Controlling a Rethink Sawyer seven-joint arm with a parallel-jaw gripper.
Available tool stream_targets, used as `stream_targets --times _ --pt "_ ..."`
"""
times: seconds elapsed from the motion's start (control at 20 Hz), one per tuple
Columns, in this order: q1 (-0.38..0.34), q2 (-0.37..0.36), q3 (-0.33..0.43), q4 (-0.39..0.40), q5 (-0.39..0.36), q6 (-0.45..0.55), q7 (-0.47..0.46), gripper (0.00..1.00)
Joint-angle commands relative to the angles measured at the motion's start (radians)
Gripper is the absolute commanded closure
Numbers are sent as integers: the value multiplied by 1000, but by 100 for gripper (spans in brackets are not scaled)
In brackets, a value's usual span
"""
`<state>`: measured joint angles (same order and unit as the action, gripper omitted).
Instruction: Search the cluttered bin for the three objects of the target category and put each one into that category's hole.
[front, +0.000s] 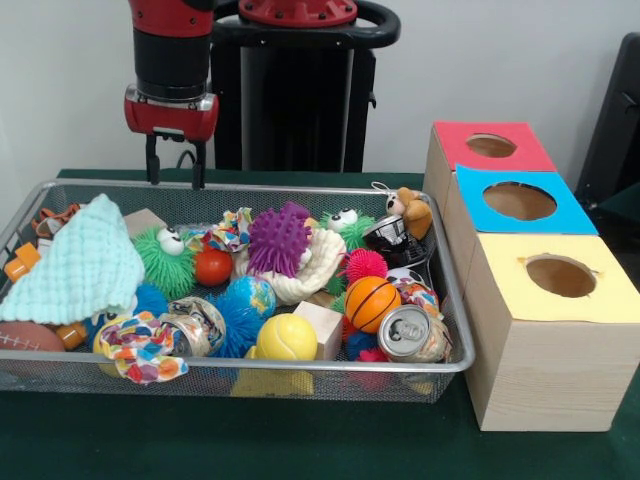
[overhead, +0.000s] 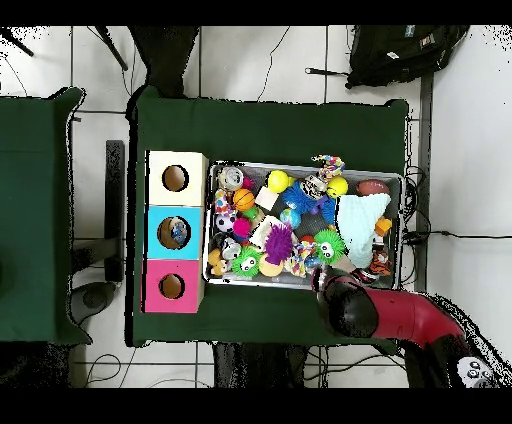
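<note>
A wire mesh bin (front: 250, 186) (overhead: 300, 165) is crammed with toys. Among them are a yellow tennis ball (front: 287, 337), a small basketball (front: 372, 303), a globe ball (front: 250, 296), a purple spiky ball (front: 279, 239), a drink can (front: 411, 333) and a wooden block (front: 323, 328). Beside the bin stand three boxes with round holes, topped red (front: 490, 146), blue (front: 518, 201) and yellow (front: 560, 277). My gripper (front: 176, 170) (overhead: 322, 279) hangs open and empty just above the bin's far rim near its left end, clear of the toys.
A mint-green cloth (front: 78, 264) (overhead: 358, 217) covers the left part of the bin, with a football (front: 28, 337) below it. Green fuzzy toys with eyes (front: 165, 257), scrunchies (front: 140, 348) and a plush bear (front: 408, 210) fill the gaps. The table has a green cover (front: 300, 440).
</note>
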<state>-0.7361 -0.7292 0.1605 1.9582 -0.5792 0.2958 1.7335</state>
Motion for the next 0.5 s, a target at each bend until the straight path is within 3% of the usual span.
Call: stream_targets --times 0.05,0.5 --pt "-17 3 80 3 35 93 4 0" --pt "-13 6 77 0 32 95 4 0"
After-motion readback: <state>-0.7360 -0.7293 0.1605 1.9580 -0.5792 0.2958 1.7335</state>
